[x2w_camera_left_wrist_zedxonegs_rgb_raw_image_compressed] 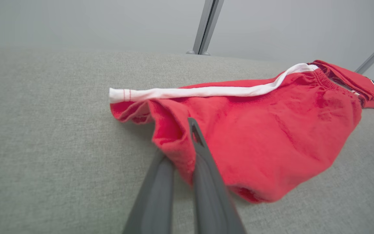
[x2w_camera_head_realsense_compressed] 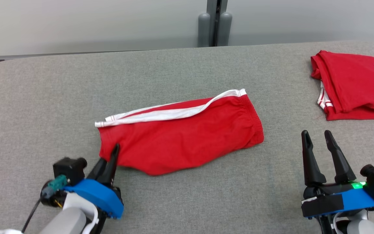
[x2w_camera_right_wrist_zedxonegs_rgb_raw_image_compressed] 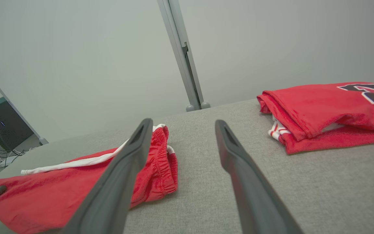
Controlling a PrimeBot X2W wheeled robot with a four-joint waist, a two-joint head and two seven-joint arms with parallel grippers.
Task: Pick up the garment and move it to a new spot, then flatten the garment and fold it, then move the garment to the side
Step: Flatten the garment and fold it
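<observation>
Shorts [x2w_camera_head_realsense_compressed: 187, 136], red with a white side stripe, lie in the middle of the grey table [x2w_camera_head_realsense_compressed: 44, 97], and our left gripper [x2w_camera_head_realsense_compressed: 111, 155] is clamped on their near left hem corner, a hold we judge suited to lifting them elsewhere. Our right gripper [x2w_camera_head_realsense_compressed: 317, 134] hangs wide, empty. On the folded red jersey [x2w_camera_head_realsense_compressed: 352, 87] we see part of a dark numeral, unreadable.
</observation>
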